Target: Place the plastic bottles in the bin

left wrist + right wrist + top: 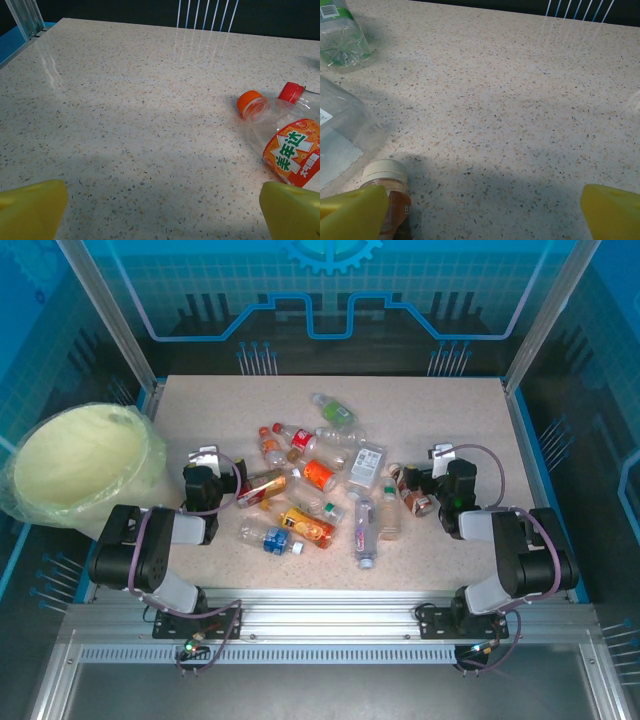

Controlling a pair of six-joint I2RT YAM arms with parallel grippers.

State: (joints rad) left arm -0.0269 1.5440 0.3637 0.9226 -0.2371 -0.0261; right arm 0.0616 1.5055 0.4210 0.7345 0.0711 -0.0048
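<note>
Speckled beige table (440, 420) sits inside a blue-panelled cell with aluminium posts. At far left the bin (85, 455), bag-lined and with no bottle visible in it, stands off the table's left edge. No bottle is yet binned.

The left gripper (213, 475) hovers low with its jaws wide and holds nothing. From its wrist camera, the left gripper (162, 210) frames bare table, and an orange-labelled bottle (292, 150) lies just off its right fingertip. A close from here would likely clip that bottle or miss it.

The plastic bottles (320, 490) lie scattered and overlapping mid-table. Being round and slick, one could roll away or squirt from the pads. A grab into the cluster may catch two at once.

The right gripper (445, 475) is also spread wide and empty. Seen from its wrist, the right gripper (482, 212) has a cream-capped brown bottle (385, 175) touching or just beside its left finger, so it is easily nudged. This arm is well apart from the bin, and a carry across risks crossing the left arm.

The table looks flat, hard and slightly glossy, so it offers little to stop a rolling bottle.
</note>
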